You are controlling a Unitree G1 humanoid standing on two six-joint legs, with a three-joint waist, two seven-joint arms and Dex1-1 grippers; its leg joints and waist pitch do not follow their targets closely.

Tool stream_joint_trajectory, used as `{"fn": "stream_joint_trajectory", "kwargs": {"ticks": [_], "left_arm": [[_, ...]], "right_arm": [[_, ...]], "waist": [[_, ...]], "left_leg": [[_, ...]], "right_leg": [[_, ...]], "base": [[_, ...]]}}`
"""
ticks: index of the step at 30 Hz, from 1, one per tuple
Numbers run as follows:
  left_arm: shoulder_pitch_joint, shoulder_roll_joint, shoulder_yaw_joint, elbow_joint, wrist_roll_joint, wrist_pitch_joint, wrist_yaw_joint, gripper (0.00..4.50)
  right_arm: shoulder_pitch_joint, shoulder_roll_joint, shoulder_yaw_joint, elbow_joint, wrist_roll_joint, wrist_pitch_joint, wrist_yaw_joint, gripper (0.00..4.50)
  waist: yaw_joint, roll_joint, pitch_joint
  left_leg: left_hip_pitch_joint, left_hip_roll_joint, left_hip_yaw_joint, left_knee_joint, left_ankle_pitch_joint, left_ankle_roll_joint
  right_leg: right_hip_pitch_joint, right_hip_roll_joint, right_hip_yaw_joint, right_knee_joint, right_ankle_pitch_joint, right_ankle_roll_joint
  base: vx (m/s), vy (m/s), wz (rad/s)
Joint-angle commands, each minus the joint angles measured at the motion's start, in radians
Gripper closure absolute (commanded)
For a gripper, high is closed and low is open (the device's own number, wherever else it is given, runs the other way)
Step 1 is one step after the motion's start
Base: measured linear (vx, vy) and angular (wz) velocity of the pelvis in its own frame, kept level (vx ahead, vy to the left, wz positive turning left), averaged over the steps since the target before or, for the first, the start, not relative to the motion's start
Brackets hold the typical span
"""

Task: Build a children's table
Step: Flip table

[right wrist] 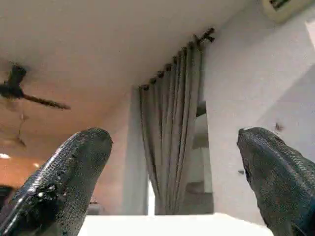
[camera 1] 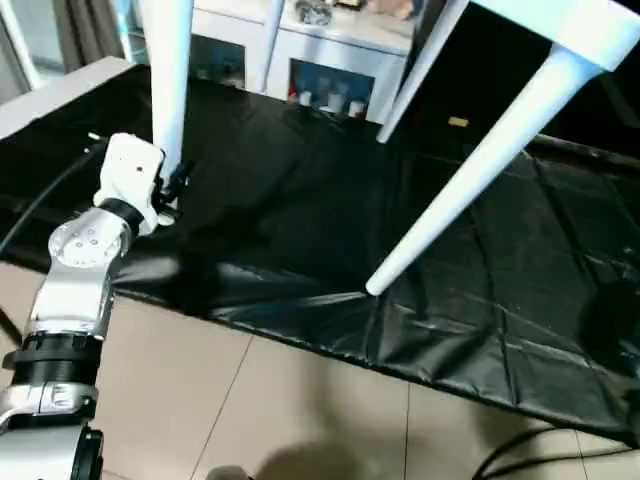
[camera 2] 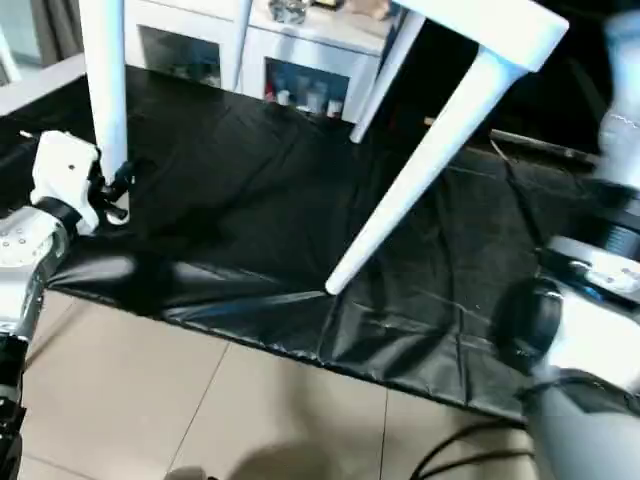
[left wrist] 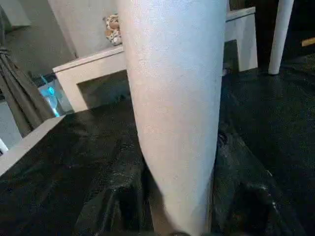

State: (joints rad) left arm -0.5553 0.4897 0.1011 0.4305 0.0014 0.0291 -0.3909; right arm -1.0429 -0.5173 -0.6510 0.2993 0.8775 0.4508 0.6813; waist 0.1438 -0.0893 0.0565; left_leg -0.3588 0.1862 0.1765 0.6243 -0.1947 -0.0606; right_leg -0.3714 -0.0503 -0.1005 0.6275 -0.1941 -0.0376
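Because the children's table [camera 1: 560, 30] stands upright with its legs already fitted, most of its white top sits high at the upper right of the head views, above the black sheet [camera 1: 300, 200] spread over a work table. That sheet likely protects the plastic and the work surface while the piece is handled. One long tapered leg [camera 1: 470, 175] slants down from the visible corner, its tip at or just above the sheet near its front edge; two more legs rise at the back, in front of a white glass-door cabinet [camera 1: 330, 70]. The table already stands on its feet.

The left gripper [camera 1: 172, 190] is clamped on the near left leg [camera 1: 170, 80], low on it, fingers partly closed around the round shaft, probably to steady that corner. The left wrist view shows this leg close up between the fingers.

The right gripper [right wrist: 172, 162] is spread wide and holds nothing, pointing up toward the ceiling and a curtain [right wrist: 172, 128].
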Motion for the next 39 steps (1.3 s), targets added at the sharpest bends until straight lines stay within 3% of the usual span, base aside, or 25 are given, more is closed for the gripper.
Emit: {"fn": "stream_joint_trajectory", "kwargs": {"ticks": [1, 2, 5, 8, 9, 11, 12, 13, 14, 15, 17, 20, 22, 24, 32, 35, 39], "left_arm": [[0.021, 0.003, -0.097, 0.018, 0.069, -0.001, -0.053, 3.00], [0.023, 0.003, -0.098, 0.023, 0.070, -0.005, -0.054, 3.00], [0.024, 0.005, -0.099, 0.031, 0.071, -0.010, -0.057, 3.00], [0.026, 0.007, -0.102, 0.040, 0.070, -0.013, -0.060, 3.00], [0.026, 0.007, -0.102, 0.040, 0.070, -0.013, -0.061, 3.00], [0.027, 0.008, -0.103, 0.044, 0.069, -0.013, -0.063, 3.00], [0.027, 0.009, -0.104, 0.048, 0.069, -0.014, -0.065, 3.00], [0.027, 0.009, -0.104, 0.048, 0.069, -0.014, -0.065, 3.00], [0.027, 0.009, -0.105, 0.051, 0.069, -0.015, -0.067, 3.00], [0.028, 0.009, -0.110, 0.054, 0.069, -0.017, -0.070, 3.00], [0.028, 0.007, -0.112, 0.056, 0.069, -0.017, -0.072, 3.00], [0.030, 0.005, -0.117, 0.058, 0.068, -0.018, -0.077, 3.00], [0.031, 0.004, -0.119, 0.059, 0.068, -0.018, -0.078, 3.00], [0.036, 0.002, -0.127, 0.062, 0.070, -0.020, -0.085, 3.00], [0.038, -0.002, -0.141, 0.086, 0.079, -0.027, -0.096, 3.00], [0.041, -0.011, -0.156, 0.093, 0.083, -0.027, -0.107, 3.00], [0.044, -0.033, -0.182, 0.108, 0.088, -0.029, -0.123, 3.00]], "right_arm": [[0.060, -0.036, -0.062, 0.022, 0.072, 0.064, 0.055, 0.00], [0.126, -0.056, -0.119, 0.037, 0.129, 0.108, 0.105, 0.00], [0.204, -0.067, -0.192, 0.066, 0.181, 0.136, 0.151, 0.00], [0.346, -0.079, -0.174, 0.068, 0.138, 0.142, 0.234, 0.00], [0.354, -0.079, -0.170, 0.067, 0.136, 0.144, 0.239, 0.00], [0.437, -0.081, -0.102, 0.063, 0.076, 0.138, 0.284, 0.00], [0.492, -0.082, -0.036, 0.060, 0.025, 0.128, 0.303, 0.00], [0.492, -0.082, -0.036, 0.060, 0.025, 0.128, 0.303, 0.00], [0.525, -0.078, 0.017, 0.057, -0.022, 0.104, 0.306, 0.00], [0.576, -0.065, 0.106, 0.050, -0.090, 0.070, 0.317, 0.00], [0.603, -0.041, 0.178, 0.033, -0.130, 0.057, 0.322, 0.00], [0.610, -0.011, 0.231, 0.013, -0.159, 0.060, 0.317, 0.00], [0.612, 0.002, 0.255, 0.020, -0.187, 0.038, 0.320, 0.00], [0.599, 0.046, 0.322, 0.071, -0.262, -0.023, 0.318, 0.00], [0.572, 0.141, 0.450, 0.056, -0.270, -0.041, 0.378, 0.00], [0.541, 0.174, 0.451, 0.110, -0.305, -0.089, 0.344, 0.00], [0.517, 0.213, 0.452, 0.149, -0.336, -0.145, 0.303, 0.00]], "waist": [[-0.009, 0.033, -0.065], [-0.007, 0.038, -0.063], [-0.006, 0.027, -0.068], [-0.004, 0.028, -0.065], [-0.005, 0.026, -0.065], [-0.006, 0.027, -0.060], [-0.008, 0.027, -0.060], [-0.007, 0.029, -0.059], [-0.009, 0.028, -0.058], [-0.008, 0.028, -0.060], [-0.011, 0.031, -0.058], [-0.011, 0.029, -0.061], [-0.009, 0.034, -0.060], [-0.008, 0.037, -0.062], [-0.008, 0.040, -0.062], [-0.011, 0.041, -0.063], [-0.007, 0.048, -0.060]], "left_leg": [[0.029, 0.060, -0.025, -0.087, -0.244, -0.041], [0.029, 0.062, -0.026, -0.088, -0.246, -0.040], [0.028, 0.058, -0.024, -0.083, -0.240, -0.032], [0.024, 0.058, -0.027, -0.085, -0.234, -0.021], [0.024, 0.059, -0.028, -0.085, -0.234, -0.019], [0.027, 0.058, -0.028, -0.085, -0.256, -0.018], [0.025, 0.056, -0.029, -0.086, -0.259, -0.017], [0.031, 0.057, -0.030, -0.085, -0.279, -0.019], [0.030, 0.056, -0.031, -0.086, -0.283, -0.019], [0.029, 0.057, -0.032, -0.086, -0.281, -0.023], [0.031, 0.060, -0.036, -0.089, -0.304, -0.024], [0.032, 0.063, -0.039, -0.090, -0.309, -0.028], [0.032, 0.067, -0.038, -0.092, -0.300, -0.032], [0.031, 0.069, -0.039, -0.095, -0.304, -0.043], [0.031, 0.072, -0.038, -0.101, -0.312, -0.056], [0.030, 0.072, -0.039, -0.101, -0.318, -0.066], [0.043, 0.073, -0.037, -0.101, -0.358, -0.081]], "right_leg": [[0.029, -0.110, 0.067, -0.085, -0.233, -0.124], [0.027, -0.112, 0.067, -0.086, -0.233, -0.125], [0.034, -0.115, 0.062, -0.088, -0.251, -0.132], [0.034, -0.117, 0.060, -0.096, -0.299, -0.119], [0.033, -0.116, 0.059, -0.096, -0.300, -0.119], [0.031, -0.117, 0.058, -0.104, -0.342, -0.112], [0.032, -0.118, 0.057, -0.104, -0.359, -0.110], [0.028, -0.120, 0.056, -0.112, -0.402, -0.097], [0.029, -0.120, 0.055, -0.113, -0.416, -0.095], [0.028, -0.121, 0.054, -0.115, -0.429, -0.088], [0.025, -0.122, 0.052, -0.117, -0.438, -0.086], [0.025, -0.122, 0.051, -0.111, -0.410, -0.098], [0.024, -0.124, 0.056, -0.106, -0.369, -0.114], [0.025, -0.126, 0.057, -0.100, -0.336, -0.125], [0.028, -0.128, 0.062, -0.090, -0.267, -0.151], [0.027, -0.131, 0.063, -0.090, -0.280, -0.149], [0.017, -0.130, 0.065, -0.097, -0.302, -0.151]], "base": [[0.000, 0.000, 0.00], [0.000, 0.000, 0.00], [0.000, 0.000, 0.00], [0.000, 0.000, 0.00], [0.000, 0.000, 0.00], [0.000, 0.000, 0.00], [0.000, 0.000, 0.00], [0.000, 0.000, 0.00], [0.000, 0.000, 0.00], [0.000, 0.000, 0.00], [0.000, 0.000, 0.00], [0.000, 0.000, 0.00], [0.000, 0.000, 0.00], [0.000, 0.000, 0.00], [0.000, 0.000, 0.00], [0.000, 0.000, 0.00], [0.000, 0.000, 0.00]]}}
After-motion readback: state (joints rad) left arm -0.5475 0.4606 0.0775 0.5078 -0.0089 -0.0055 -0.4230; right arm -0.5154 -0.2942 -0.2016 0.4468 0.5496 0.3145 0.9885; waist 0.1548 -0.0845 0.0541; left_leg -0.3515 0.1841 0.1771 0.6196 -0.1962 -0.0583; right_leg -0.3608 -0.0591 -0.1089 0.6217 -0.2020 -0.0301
